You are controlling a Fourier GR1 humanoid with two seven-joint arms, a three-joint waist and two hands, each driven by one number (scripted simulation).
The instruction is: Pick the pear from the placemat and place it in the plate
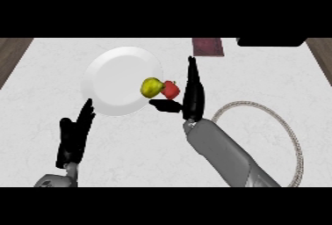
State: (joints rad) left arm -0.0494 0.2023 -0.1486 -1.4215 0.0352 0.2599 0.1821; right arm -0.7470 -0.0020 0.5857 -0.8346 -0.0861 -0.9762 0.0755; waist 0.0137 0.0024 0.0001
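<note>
Straight-fingered right hand (193, 90) beside glossy pear (153, 87) on round plate (117, 74).

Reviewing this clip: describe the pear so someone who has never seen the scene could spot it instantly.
Find the big white plate on the pale counter. At its right rim, just left of the right hand, two small fruits sit side by side. The pear is the yellow-green one over the plate; its neighbour is red.

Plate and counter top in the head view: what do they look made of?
The plate looks like glazed ceramic, though it could be plastic: plain white, smooth, with soft shading towards its raised rim. The counter top looks like polished marble or similar stone: white with faint grey veining.
</note>
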